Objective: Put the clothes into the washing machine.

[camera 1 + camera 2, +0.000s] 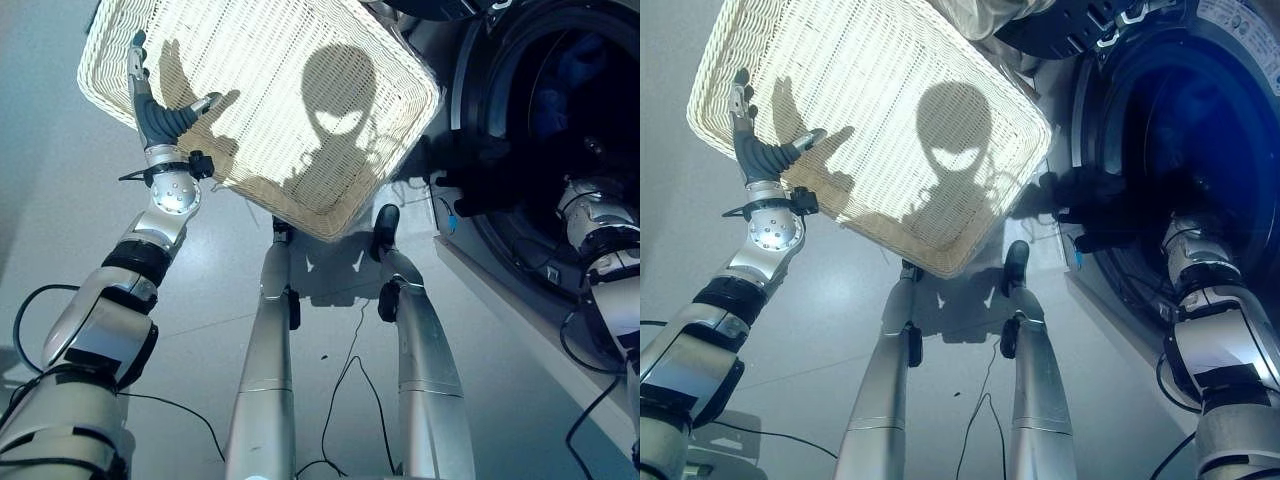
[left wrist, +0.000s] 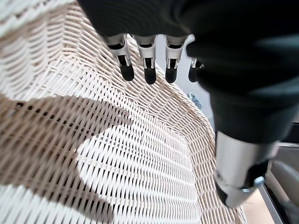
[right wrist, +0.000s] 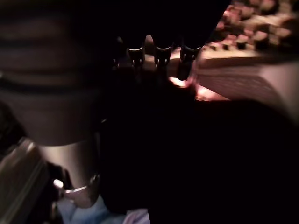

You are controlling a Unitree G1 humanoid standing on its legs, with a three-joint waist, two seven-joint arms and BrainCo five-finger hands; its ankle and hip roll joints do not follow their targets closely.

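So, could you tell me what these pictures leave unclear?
- Drum contents: the washing machine opening is dark in both eye views.
- Right hand: its wrist view is too dark to tell the grip.
- Basket: top edge cut off; no clothes visible inside.
- Left hand: open over the basket.

Large rectangular cream wicker basket (image 1: 300,60) with rounded corners, tilted up off the pale grey smooth floor (image 1: 60,200), open inside facing the head camera, one corner low and toward the centre of the view. Weave is tight, horizontal bands, raised rim all round. Nothing lying inside it in the head views. Dark shadows fall across its bottom panel. The basket's inner wall (image 2: 140,154) curves up to the rim in the left wrist view.
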